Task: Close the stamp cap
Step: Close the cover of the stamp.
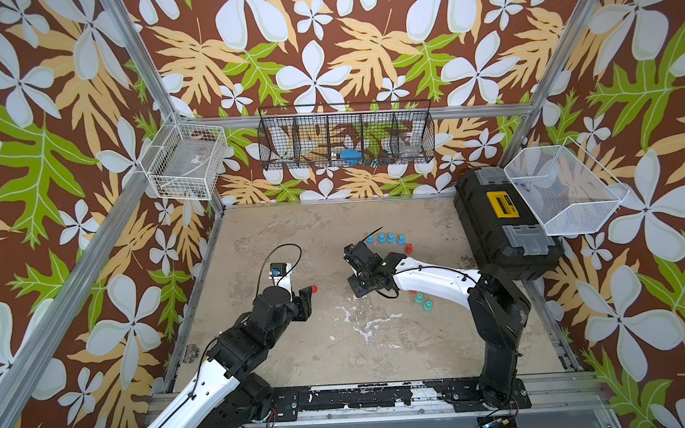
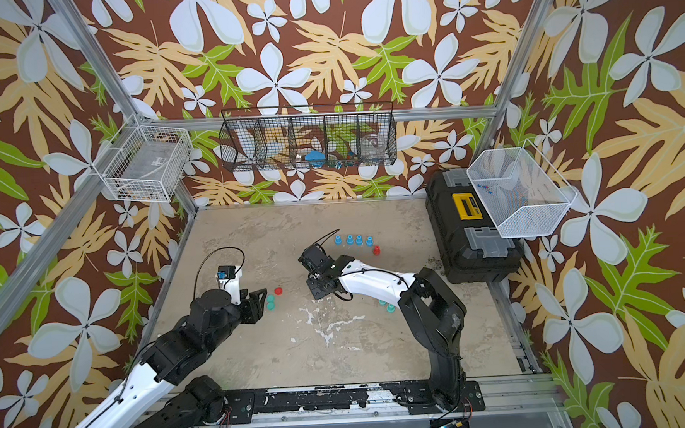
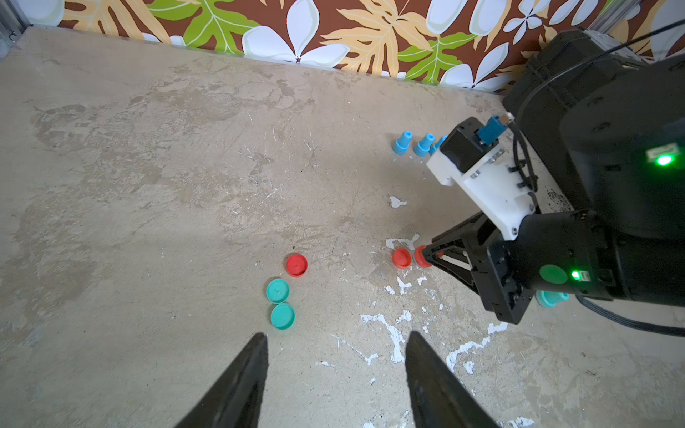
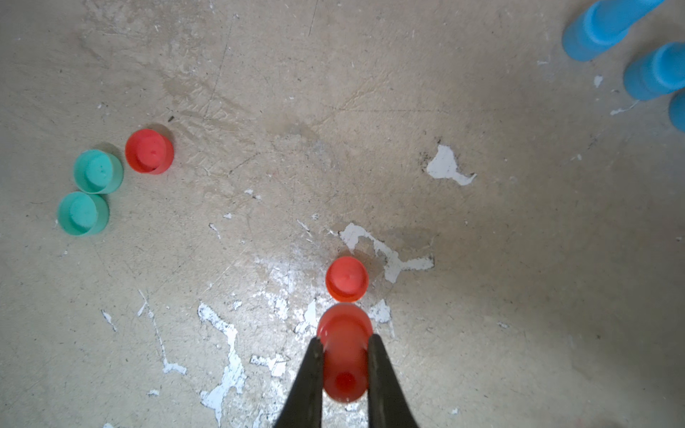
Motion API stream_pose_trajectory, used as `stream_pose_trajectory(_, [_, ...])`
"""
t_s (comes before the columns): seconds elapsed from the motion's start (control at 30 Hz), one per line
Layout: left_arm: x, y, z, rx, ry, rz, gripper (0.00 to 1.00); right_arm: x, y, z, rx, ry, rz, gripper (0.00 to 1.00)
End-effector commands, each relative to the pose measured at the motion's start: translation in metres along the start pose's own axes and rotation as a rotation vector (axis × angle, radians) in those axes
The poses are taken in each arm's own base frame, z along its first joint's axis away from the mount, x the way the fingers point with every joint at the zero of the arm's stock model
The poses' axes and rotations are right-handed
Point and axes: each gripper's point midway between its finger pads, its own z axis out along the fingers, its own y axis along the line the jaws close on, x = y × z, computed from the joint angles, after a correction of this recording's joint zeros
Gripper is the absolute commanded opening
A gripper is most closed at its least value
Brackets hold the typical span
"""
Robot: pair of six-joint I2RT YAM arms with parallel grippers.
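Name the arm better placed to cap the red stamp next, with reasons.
Right. Its pincer is shut on the red stamp, which is right next to a loose red cap on the table. The left pincer is open and empty, off by the teal caps.

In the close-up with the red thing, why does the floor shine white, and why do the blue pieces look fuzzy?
Right wrist view: reflected light puts a pale sheen on the beige tabletop, beside chipped white patches; the blue plastic stamps sit at the picture's edge, stretched and soft; the red plastic stamp between the right fingers is blurred. Left wrist view: the green indicator light blooms.
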Motion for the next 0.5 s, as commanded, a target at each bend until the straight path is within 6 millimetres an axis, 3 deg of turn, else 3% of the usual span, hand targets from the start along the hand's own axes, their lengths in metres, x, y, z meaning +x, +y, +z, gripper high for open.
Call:
stream_pose_trajectory(0.0, [-0.003, 0.000, 0.000, 0.002, -0.014, 0.001, 0.61, -0.002, 0.002, 0.003, 0.001, -0.001, 0.010, 0.11])
stream_pose_trajectory(0.47, [-0.003, 0.000, 0.000, 0.001, -0.014, 0.001, 0.61, -0.002, 0.002, 0.019, 0.022, 0.020, -0.007, 0.11])
